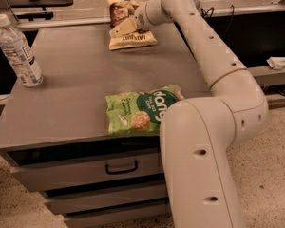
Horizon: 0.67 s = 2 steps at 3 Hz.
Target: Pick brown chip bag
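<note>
The brown chip bag lies at the far edge of the grey table, dark brown with white lettering and a cream-yellow band facing me. My gripper is right over the bag's middle, pointing left and down, at or just above its surface. It covers part of the bag's brown area. My arm reaches from the lower right across the right side of the table.
A green "dang" bag lies flat near the table's front edge, partly behind my arm. A clear water bottle stands at the left edge. Drawers with a handle sit below the tabletop. A shelf runs behind the table.
</note>
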Tool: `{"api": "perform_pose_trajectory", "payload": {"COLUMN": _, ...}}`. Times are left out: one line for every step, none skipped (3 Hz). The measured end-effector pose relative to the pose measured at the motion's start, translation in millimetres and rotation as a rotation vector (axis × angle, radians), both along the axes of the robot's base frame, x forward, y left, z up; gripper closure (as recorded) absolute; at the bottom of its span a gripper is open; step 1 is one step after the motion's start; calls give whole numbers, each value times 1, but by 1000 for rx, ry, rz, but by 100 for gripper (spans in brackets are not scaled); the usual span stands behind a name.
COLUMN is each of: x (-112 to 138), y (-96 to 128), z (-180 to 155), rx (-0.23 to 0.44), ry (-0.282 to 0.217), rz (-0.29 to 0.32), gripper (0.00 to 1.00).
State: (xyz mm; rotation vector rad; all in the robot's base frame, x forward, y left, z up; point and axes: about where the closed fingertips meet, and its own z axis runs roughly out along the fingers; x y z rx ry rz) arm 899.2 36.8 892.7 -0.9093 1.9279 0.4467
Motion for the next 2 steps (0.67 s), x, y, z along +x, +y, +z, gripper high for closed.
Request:
{"api": "perform_pose_trajectory", "payload": {"x": 14, "y": -1, "z": -27, "rx": -28, "ry": 40, "rz": -42, "gripper": 0}}
{"api": "perform_pose_trajectory", "payload": {"x": 25, "y": -12, "z": -41, "rx": -49, "ry": 50, "rz": -86, "gripper": 13}}
